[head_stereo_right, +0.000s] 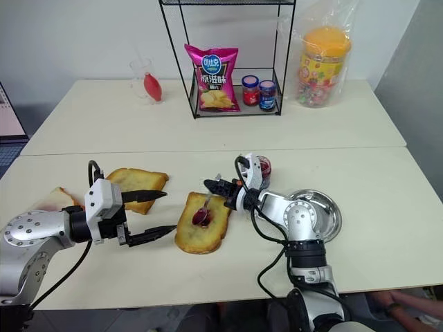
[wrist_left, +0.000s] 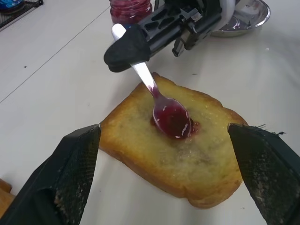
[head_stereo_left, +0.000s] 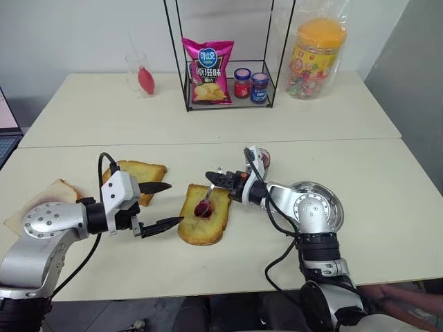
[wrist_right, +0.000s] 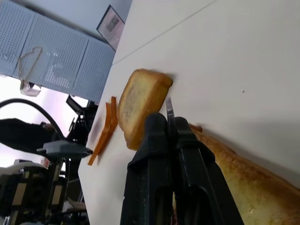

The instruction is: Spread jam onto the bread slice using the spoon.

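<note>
The bread slice lies on the table in front of me, golden with darker edges. A blob of dark red jam sits on its middle, and the spoon rests bowl-down in that blob. My right gripper is shut on the spoon's handle, reaching in over the slice's far edge. The small glass jar of jam stands just behind that wrist. My left gripper is open beside the slice's left edge, and its black fingers frame the bread without touching it.
A round steel dish sits right of the bread. A plain toast slice and a pale slice lie to the left. At the back stand a wire rack with a chips bag and two lidded jars, a candy jar and a glass.
</note>
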Robot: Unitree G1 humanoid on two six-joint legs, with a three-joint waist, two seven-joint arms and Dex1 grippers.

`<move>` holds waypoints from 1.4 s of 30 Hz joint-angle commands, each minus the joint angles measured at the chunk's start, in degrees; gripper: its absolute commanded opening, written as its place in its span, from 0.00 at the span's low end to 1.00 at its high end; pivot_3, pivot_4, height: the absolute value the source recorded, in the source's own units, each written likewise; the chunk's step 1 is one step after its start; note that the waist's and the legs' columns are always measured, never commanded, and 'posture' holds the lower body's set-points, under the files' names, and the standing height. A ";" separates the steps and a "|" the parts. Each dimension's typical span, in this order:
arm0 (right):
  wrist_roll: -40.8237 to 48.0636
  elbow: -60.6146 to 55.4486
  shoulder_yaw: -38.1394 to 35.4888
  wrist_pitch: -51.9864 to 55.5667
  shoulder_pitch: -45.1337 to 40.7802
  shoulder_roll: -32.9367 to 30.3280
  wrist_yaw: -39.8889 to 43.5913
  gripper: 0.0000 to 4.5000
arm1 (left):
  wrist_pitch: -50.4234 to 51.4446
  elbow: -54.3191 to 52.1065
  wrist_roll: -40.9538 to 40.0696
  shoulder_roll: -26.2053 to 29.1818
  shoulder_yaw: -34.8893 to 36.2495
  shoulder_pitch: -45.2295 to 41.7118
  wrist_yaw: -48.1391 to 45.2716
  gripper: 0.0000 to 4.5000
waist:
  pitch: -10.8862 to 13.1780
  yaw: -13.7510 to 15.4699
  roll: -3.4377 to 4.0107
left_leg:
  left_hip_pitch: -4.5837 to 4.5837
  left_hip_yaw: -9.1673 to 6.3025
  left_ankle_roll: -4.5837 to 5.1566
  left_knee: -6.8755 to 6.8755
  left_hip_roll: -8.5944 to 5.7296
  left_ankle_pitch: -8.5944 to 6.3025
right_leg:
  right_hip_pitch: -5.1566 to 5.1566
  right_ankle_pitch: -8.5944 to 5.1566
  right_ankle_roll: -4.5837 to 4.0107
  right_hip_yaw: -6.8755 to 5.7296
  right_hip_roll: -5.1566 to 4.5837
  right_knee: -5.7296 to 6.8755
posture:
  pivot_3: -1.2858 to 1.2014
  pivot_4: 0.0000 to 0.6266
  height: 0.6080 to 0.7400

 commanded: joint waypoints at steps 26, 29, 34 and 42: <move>5.40 -2.27 -6.17 -0.21 -5.44 1.35 4.00 0.01 | 1.68 3.69 -0.77 4.00 -0.99 -6.97 -4.56 1.00 | 0.00 0.07 0.00 | -0.03 -0.09 -0.03 0.02 -0.01 0.02 | 0.01 0.02 0.01 -0.10 -0.01 0.04 | 0.52 0.24 1.00; 8.46 -5.27 -7.43 1.97 -4.89 1.12 1.19 0.01 | 3.04 4.76 -1.65 5.04 -1.98 -10.56 -6.43 1.00 | 0.00 0.04 0.00 | -0.02 -0.09 -0.02 0.02 -0.02 0.02 | 0.02 0.02 0.01 -0.10 -0.01 0.04 | 0.52 0.24 1.00; 11.45 -13.96 -8.82 4.54 -1.97 -2.32 -3.52 0.01 | 3.77 6.64 -1.05 6.41 -6.34 -18.48 -11.57 1.00 | -0.01 0.21 -0.02 | -0.07 -0.17 -0.02 0.04 -0.03 0.02 | 0.01 0.02 0.02 -0.22 0.00 0.05 | 0.52 0.24 1.00; 19.14 -27.47 -15.60 5.18 4.48 -9.82 -14.21 0.01 | 0.60 11.15 3.25 -0.61 -17.77 -32.98 -16.03 1.00 | 0.00 0.71 0.00 | -0.10 -0.15 -0.02 0.03 -0.06 0.02 | 0.03 0.02 0.02 -0.20 -0.01 0.02 | 0.52 0.24 1.00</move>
